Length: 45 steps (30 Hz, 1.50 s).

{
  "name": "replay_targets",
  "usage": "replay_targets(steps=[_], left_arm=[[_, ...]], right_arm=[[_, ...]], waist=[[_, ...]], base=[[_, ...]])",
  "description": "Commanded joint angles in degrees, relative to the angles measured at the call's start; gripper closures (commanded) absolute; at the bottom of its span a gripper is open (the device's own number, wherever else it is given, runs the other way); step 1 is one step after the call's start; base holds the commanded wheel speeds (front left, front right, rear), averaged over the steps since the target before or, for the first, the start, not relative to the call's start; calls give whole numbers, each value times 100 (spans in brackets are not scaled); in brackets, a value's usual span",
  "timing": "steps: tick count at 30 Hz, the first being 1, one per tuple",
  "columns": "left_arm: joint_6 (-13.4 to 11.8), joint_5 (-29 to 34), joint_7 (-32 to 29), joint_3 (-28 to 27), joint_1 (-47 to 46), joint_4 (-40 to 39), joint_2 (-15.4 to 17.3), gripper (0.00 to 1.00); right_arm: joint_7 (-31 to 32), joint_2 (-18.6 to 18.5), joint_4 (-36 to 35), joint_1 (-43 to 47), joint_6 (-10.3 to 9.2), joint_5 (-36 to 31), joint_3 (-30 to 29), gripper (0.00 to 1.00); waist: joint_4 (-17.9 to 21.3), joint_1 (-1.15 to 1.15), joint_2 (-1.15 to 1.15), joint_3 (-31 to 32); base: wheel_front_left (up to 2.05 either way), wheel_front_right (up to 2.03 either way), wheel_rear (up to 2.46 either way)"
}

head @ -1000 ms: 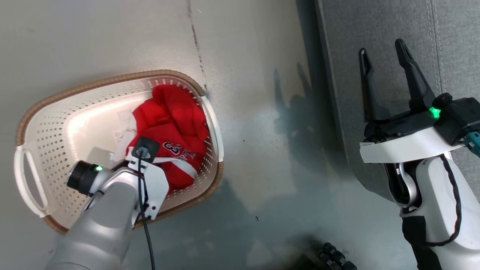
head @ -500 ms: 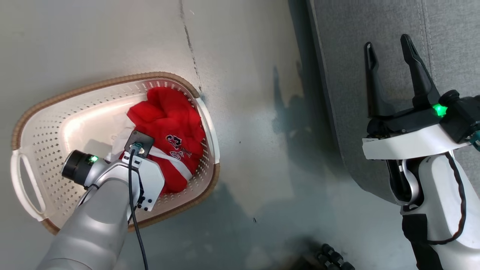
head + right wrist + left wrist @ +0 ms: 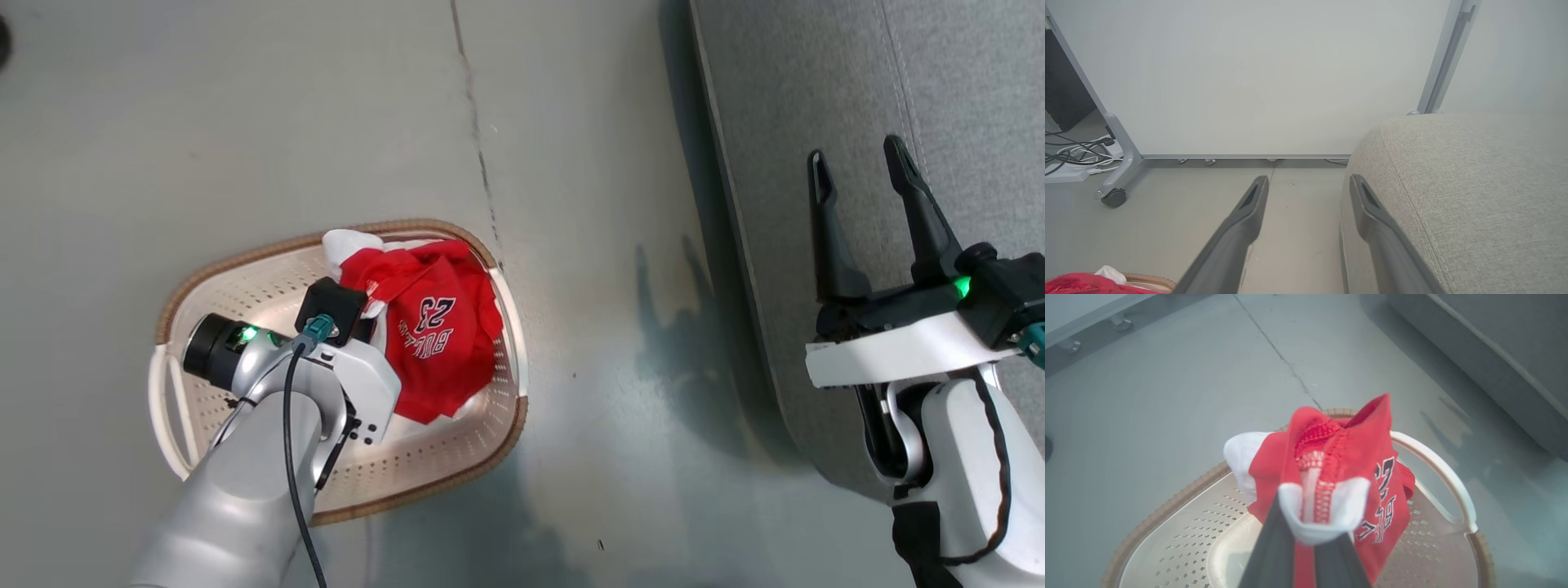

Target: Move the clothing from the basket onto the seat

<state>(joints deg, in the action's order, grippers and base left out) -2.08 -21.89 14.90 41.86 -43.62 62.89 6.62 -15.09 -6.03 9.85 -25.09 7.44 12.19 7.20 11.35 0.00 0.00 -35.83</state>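
The basket point(image 3: 245, 260) stands on the floor at the left, and its white handle point(image 3: 1437, 461) shows close up in the left wrist view. Red clothing point(image 3: 441, 343) with the navy "BULLS 23" print hangs above the basket's floor. My left gripper point(image 3: 1310, 528) is shut on the white-trimmed edge of this clothing point(image 3: 1359, 457), which drapes over the fingertips. My right gripper point(image 3: 856, 155) stands open and holds nothing, over the left edge of the grey seat point(image 3: 939, 98). In the right wrist view that gripper point(image 3: 1308, 181) straddles the corner of the seat point(image 3: 1453, 183).
A dark seam point(image 3: 478, 155) runs across the grey floor between basket and seat. The right wrist view has a white wall panel on a wheeled grey stand point(image 3: 1114, 192), with cables point(image 3: 1073, 157) at far left.
My left gripper has risen with the printed red clothing in it, so the piece now hangs above the basket. The head camera has shifted. The right gripper stays open by the seat.
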Motion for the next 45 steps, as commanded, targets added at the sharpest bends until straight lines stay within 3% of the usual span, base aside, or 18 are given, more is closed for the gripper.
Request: replay_targets(steps=[1,19,31,45], left_arm=[[-67,-55,27,-137,159,-409,99,100],[-426,43,27,-1530,1804,-4025,247,100],[-302,222,28,-1926,2214,-5276,213,100],[-157,56,-64,-1796,3004,-6221,395,100]], right_arm=[[-20,-59,26,123,8,-46,-34,0],[141,-118,298,826,6,-207,-123,0],[287,-55,309,1246,6,-273,-256,0],[543,102,122,1917,6,-339,-237,0]], waist=[[-231,0,0,361],[-842,0,0,1881],[-904,0,0,2684],[-839,0,0,3502]], base=[[0,0,0],[0,0,0],[0,0,0],[0,0,0]])
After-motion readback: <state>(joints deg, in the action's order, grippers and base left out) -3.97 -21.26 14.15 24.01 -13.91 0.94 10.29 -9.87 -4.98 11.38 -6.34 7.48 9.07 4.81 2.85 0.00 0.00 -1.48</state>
